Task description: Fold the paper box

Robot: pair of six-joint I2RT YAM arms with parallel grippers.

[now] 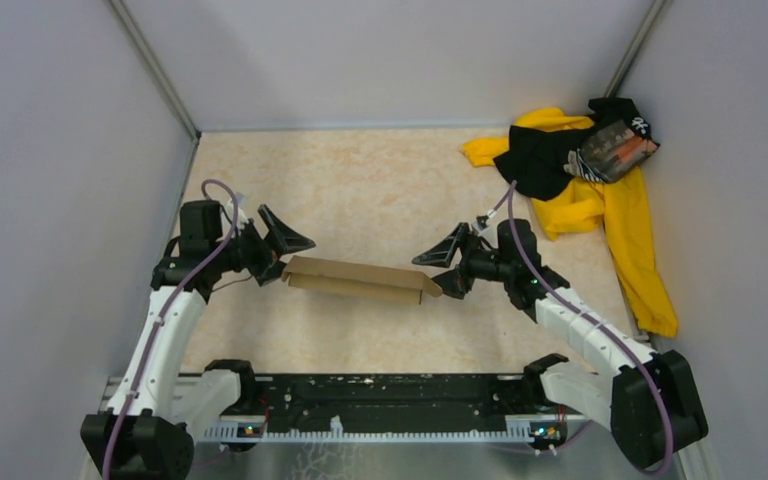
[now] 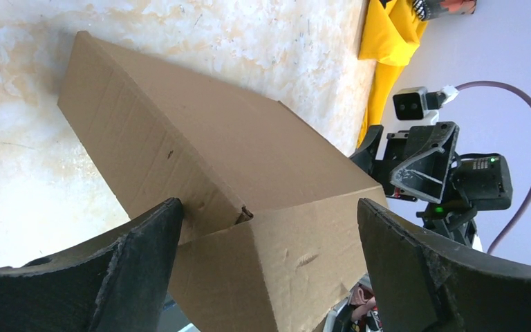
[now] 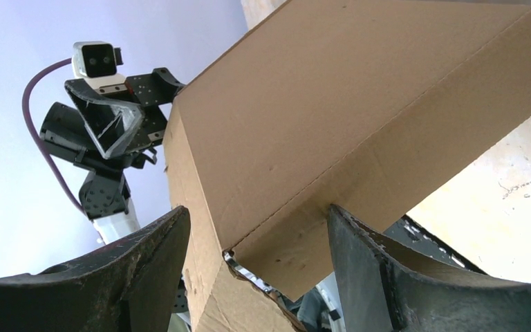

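Note:
The paper box [image 1: 360, 280] is a plain brown, shallow, long cardboard box lying across the middle of the table between my two arms. My left gripper [image 1: 282, 258] is open at the box's left end. In the left wrist view the box [image 2: 200, 138] fills the gap between the spread fingers [image 2: 145, 242], and the left finger touches its edge. My right gripper [image 1: 445, 268] is open at the box's right end. In the right wrist view a corner of the box [image 3: 332, 104], with a slightly open flap seam, sits between the spread fingers [image 3: 366, 256].
A yellow-and-black cloth pile [image 1: 580, 190] with a small packet on it lies at the back right, against the wall. Grey walls close in the left, back and right sides. A black rail [image 1: 380, 395] runs along the near edge between the arm bases.

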